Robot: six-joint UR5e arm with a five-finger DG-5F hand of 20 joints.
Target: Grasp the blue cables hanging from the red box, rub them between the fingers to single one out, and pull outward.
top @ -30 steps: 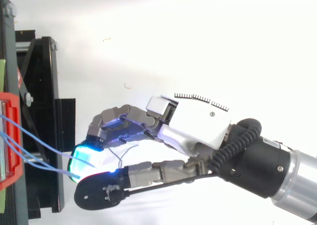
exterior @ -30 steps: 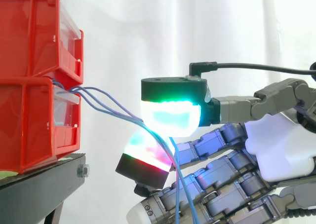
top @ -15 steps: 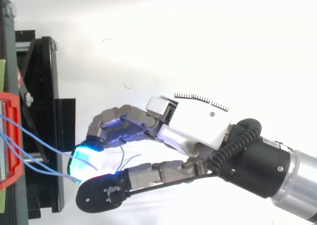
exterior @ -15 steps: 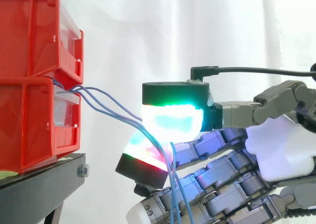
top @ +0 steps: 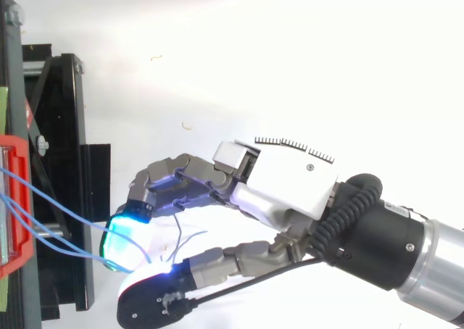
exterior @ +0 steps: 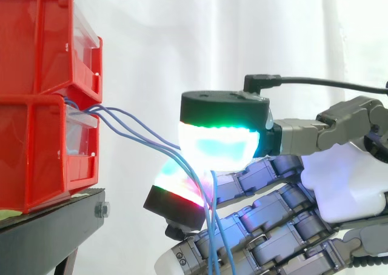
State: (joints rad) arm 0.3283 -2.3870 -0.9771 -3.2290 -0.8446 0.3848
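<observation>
At the left edge of the side view we see two red boxes point(exterior: 42, 105) stacked on a black stand point(exterior: 48, 226), their clear drawer fronts facing right; the stand's corner juts a little past the lower box. From the seam between the boxes the blue cables point(exterior: 130, 123) come out as a small bundle; they fan slightly and slope down to the right, hanging free in front of the white curtain point(exterior: 182, 33). We find open room above and below that span; the box fronts and the fingertips stand well apart. Farther right the strands run in between two glowing pads of the hand point(exterior: 342, 184); the upper pad point(exterior: 215, 148), white and cyan with a green rim under a black cap, sits over them; the lower pad point(exterior: 176, 187), white and red, lies beneath. The two pads are closed together on the cables and pinch them. Past the pinch the loose ends drop straight down in front of the other bent fingers and leave by the lower edge.

From above we see the same order. The boxes hug the left edge; the cables cross over the stand to the cyan pad; the white palm lies near the middle; the arm point(top: 435, 264) enters from the lower right corner. Wide open room lies on the upper side of the hand.
</observation>
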